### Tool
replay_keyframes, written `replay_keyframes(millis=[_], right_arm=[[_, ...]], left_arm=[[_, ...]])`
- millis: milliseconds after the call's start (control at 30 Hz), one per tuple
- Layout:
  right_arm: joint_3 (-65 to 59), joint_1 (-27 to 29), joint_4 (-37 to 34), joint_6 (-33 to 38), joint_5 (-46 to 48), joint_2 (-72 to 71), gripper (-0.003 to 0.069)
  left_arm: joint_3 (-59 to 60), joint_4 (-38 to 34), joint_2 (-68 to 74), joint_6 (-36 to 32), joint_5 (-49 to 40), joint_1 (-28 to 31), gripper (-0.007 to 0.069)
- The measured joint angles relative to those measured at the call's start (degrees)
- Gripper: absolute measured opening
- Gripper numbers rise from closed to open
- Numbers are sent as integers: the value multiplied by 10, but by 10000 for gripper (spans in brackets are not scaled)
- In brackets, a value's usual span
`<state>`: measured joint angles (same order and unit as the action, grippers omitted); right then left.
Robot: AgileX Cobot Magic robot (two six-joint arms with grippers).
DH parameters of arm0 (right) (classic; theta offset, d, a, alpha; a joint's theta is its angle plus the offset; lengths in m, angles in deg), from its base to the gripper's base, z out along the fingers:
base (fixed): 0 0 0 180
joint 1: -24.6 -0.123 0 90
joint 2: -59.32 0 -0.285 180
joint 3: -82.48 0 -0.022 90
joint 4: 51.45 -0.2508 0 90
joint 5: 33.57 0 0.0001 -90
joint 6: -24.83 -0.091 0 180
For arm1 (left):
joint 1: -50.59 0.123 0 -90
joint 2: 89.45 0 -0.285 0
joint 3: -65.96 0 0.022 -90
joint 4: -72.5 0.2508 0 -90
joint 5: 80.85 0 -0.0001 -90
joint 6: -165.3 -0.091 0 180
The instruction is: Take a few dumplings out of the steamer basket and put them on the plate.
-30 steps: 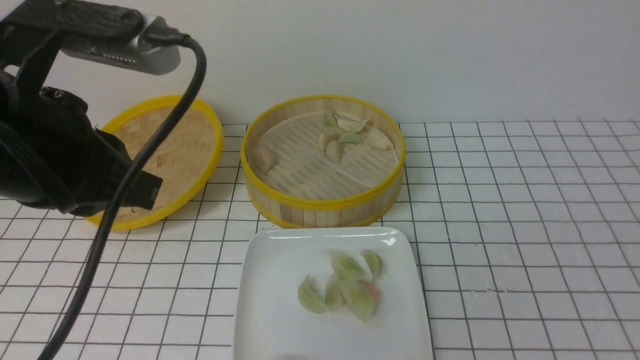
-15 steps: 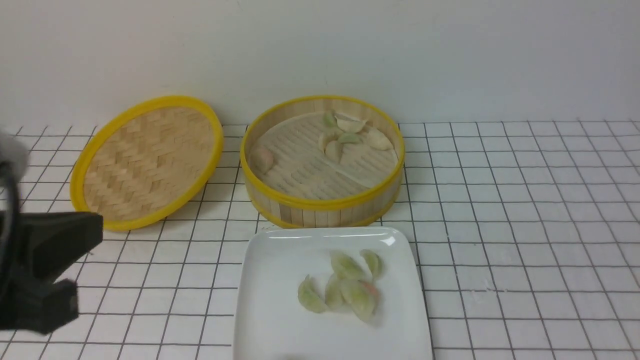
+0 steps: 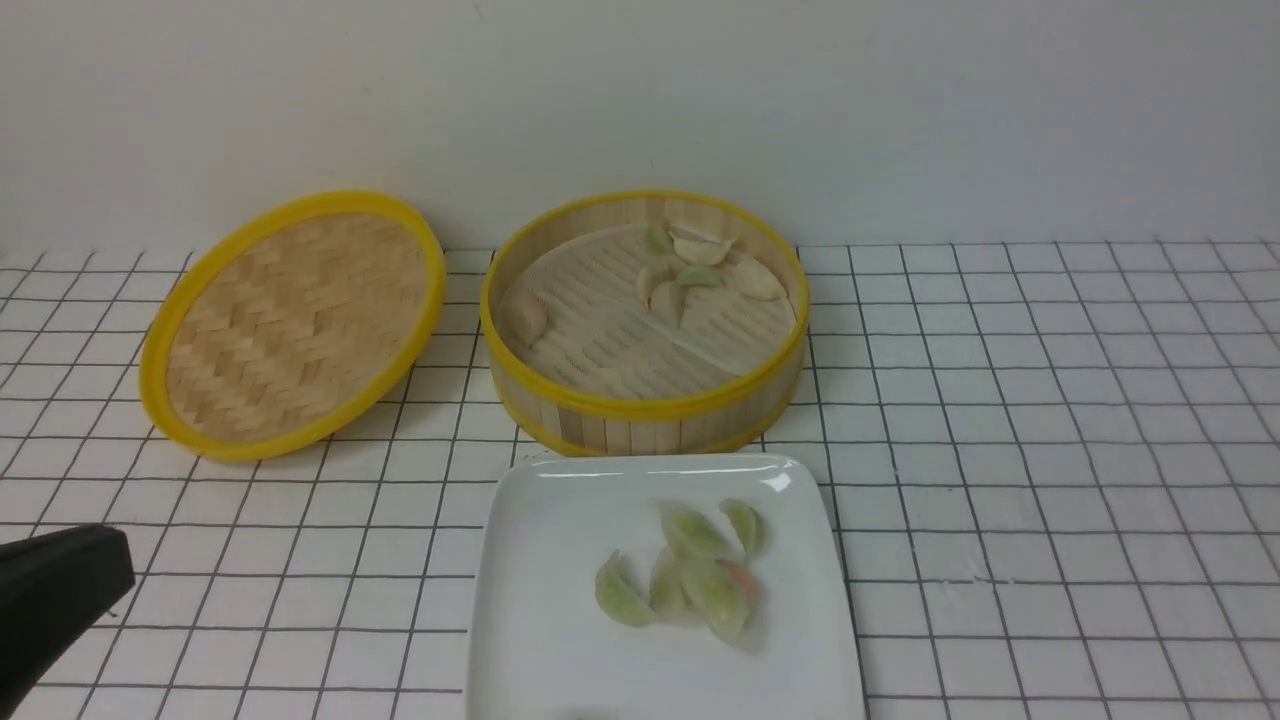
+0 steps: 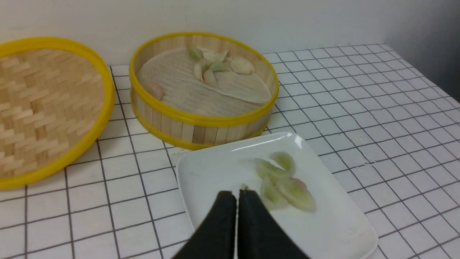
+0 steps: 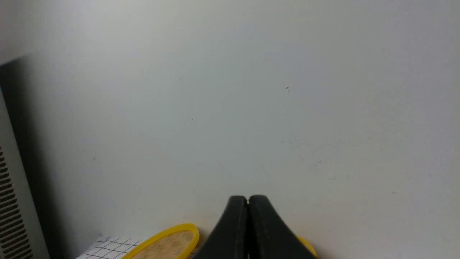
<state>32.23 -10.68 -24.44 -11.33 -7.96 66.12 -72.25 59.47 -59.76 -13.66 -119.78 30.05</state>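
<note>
White china carries the news in the front view: the plate (image 3: 665,590) sits just in front of the steamer basket (image 3: 645,400) with a small cluster of green dumplings (image 3: 680,572), one tinted pink, lying together on it, while several paler ones remain toward the back of the basket and one pinkish one lies alone by its left wall. A second ago the left arm loomed large over the lid (image 3: 292,322) to the left of the basket; now it has dropped back so that only a black tip of the left gripper (image 3: 60,590) shows, well to the left of the plate and touching nothing. My reading is that the transfer is finished or nearly so, since a few dumplings already lie on the plate and the arm is retreating empty. From the left wrist view, the left gripper (image 4: 237,196) has its two black fingers pressed together with nothing between them, held well to the left of the plate and pointing toward the basket. From the right wrist view, the right gripper (image 5: 248,201) is likewise closed and empty, raised and aimed at the bare wall, with only a yellow rim of the lid below it.
</note>
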Motion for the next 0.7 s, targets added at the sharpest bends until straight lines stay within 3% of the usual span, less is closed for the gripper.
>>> replay_keyframes(millis=[133, 267, 333, 433, 600, 700], right_arm=[[0, 0, 0, 0, 0, 0, -13], [0, 0, 0, 0, 0, 0, -13], [0, 0, 0, 0, 0, 0, -13], [0, 0, 0, 0, 1, 0, -13], [0, 0, 1, 0, 2, 0, -13], [0, 0, 1, 0, 3, 0, -13]], left_arm=[[5, 14, 0, -19, 12, 0, -6], [62, 59, -28, -47, 113, 12, -6], [145, 102, -79, -58, 195, 51, -6], [243, 130, -150, -60, 251, 103, -6], [357, 134, -216, -56, 267, 161, -6], [371, 121, -225, -51, 196, 177, -6]])
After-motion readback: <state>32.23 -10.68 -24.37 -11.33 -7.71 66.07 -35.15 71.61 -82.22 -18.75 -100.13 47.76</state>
